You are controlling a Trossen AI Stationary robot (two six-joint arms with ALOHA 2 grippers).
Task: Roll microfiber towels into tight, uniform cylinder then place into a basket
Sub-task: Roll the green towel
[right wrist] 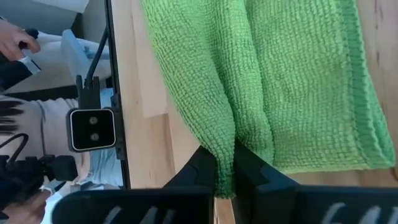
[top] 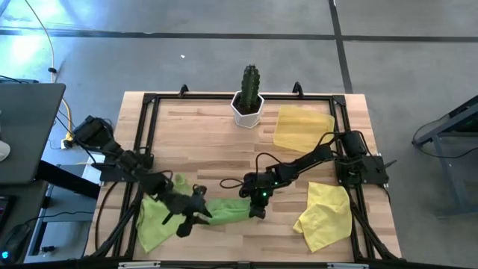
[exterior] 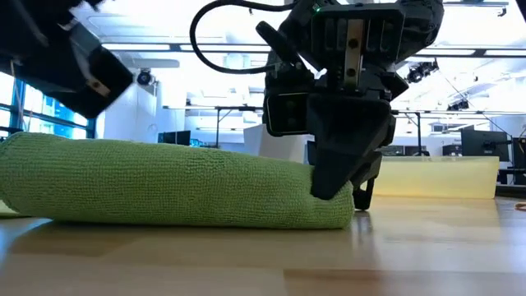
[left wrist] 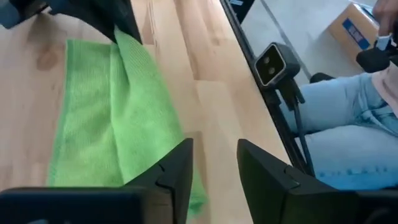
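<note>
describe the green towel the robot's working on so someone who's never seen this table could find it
Start at the cactus pot on the table's far edge and come straight to the near edge. The rolled green towel lies there between both grippers, the right gripper pinching its end. Its green neighbour lies flat.

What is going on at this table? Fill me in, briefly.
Two dark robot arms are working on a lime-green microfiber towel, loosely rolled along the table's front edge. The right end effector is shut on one end of it. The left end effector stands open at the other end, holding nothing. A second lime-green towel and a bright yellow towel lie unrolled. The pale yellow square basket, beside a potted cactus, holds nothing yet.
</note>
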